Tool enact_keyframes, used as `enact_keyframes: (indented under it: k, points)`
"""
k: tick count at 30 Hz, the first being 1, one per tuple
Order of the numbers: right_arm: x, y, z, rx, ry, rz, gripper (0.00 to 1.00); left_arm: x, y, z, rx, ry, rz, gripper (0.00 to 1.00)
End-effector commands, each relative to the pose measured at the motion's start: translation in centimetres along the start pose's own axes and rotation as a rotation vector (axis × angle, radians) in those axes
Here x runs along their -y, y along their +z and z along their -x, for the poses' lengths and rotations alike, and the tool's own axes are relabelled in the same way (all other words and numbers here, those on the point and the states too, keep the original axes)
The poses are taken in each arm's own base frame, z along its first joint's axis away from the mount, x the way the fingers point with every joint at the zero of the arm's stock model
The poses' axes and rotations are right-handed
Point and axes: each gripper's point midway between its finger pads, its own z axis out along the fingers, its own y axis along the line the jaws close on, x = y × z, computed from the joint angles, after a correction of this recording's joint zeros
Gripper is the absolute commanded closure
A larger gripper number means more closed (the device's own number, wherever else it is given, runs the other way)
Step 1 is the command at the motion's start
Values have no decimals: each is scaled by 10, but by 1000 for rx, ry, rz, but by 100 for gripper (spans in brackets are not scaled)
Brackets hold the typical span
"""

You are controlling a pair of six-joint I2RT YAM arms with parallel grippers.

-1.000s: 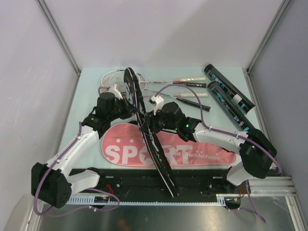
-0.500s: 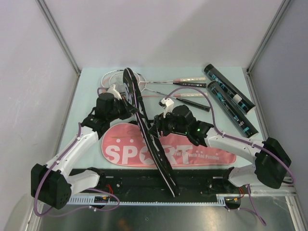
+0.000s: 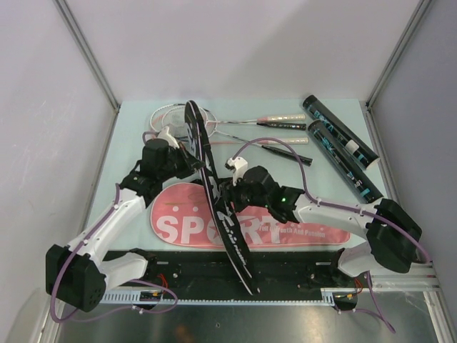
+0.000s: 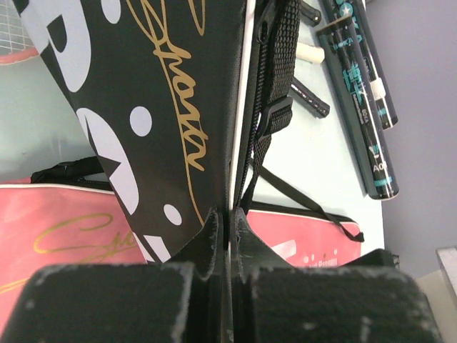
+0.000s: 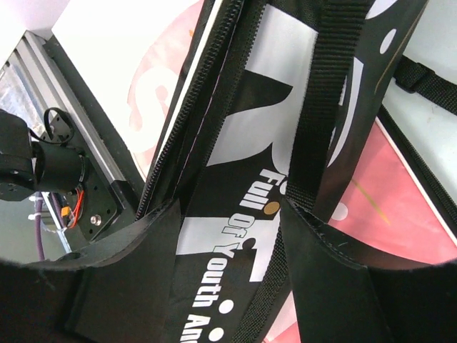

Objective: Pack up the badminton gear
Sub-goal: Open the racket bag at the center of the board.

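Two bags are in play: the pink bag (image 3: 178, 221) lies flat on the table (image 3: 136, 121), and you hold the black bag (image 3: 230, 243) up on its edge above it. Your left gripper (image 4: 228, 221) is clamped shut on the black bag's seam toward its far end, which stands it upright and turns its side toward the other arm. Your right gripper (image 5: 232, 214) sits lower down with its jaws apart astride the bag, panel and webbing strap (image 5: 321, 128) between the fingers, the zip (image 5: 207, 121) just beside; whether the pads press I cannot tell. I judge you are hunting for the opening. Nothing is packed yet: the rackets (image 3: 282, 118) lie at the far side of the table, and the two dark tubes (image 3: 341, 132) lie near them toward the right edge, apart from both bags.
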Motion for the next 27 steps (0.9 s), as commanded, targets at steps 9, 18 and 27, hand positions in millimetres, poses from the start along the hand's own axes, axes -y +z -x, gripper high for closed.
enact_keyframes:
  k: [9, 18, 27]
  points:
    - [-33, -8, 7, 45, -108, 14, 34, 2, -12, 12, 66, -85, 18, 99]
    - [-43, -19, 6, 46, -66, 22, 38, -4, -20, 15, 91, -115, 61, 99]
    - [-54, -23, -5, 21, -12, 84, 41, -11, -26, 19, 132, -147, 105, 100]
